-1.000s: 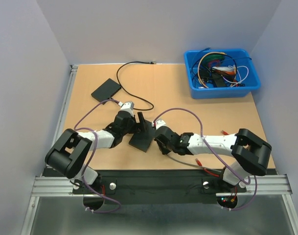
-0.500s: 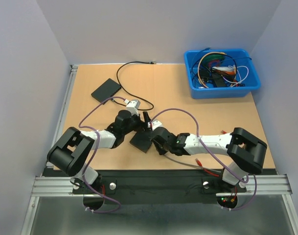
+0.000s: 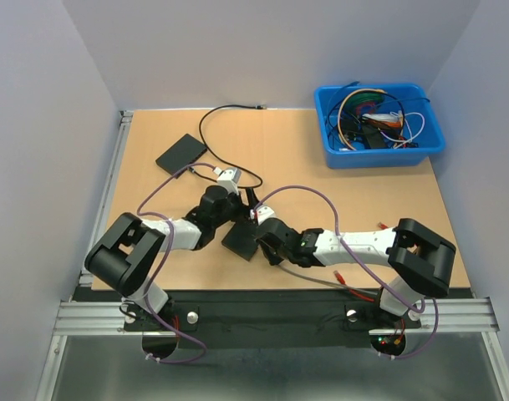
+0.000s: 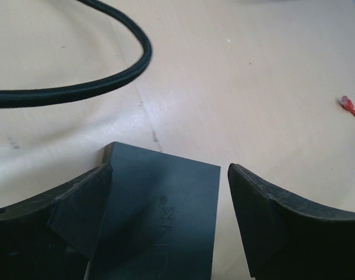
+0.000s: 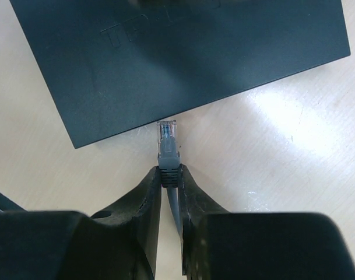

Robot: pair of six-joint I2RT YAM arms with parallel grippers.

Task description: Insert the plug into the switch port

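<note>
We are looking down on the table (image 3: 388, 209), where both arms are meeting over the black switch (image 3: 239, 242), which is lying flat near the middle. The right gripper (image 5: 168, 174) is pinching the grey cable (image 5: 173, 205) just behind the plug (image 5: 167, 140), its jaws drawn in narrow with the boot squeezed between both fingers. The plug is pointing at the switch's side wall, its clear tip sitting just beside the edge. We cannot tell whether it is touching, and the ports are not showing from this side. The left gripper (image 4: 169, 170) is standing spread wide with a finger on each side of the switch's far end, gripping nothing; whether either finger is touching the casing we cannot tell. A black cable (image 4: 107, 81) is curving over the table and a red plug (image 4: 346, 104) is lying off to one side. At the far right a blue bin (image 3: 379, 157) is holding tangled wires, and a flat black box (image 3: 180, 152) is sitting at the far left.
</note>
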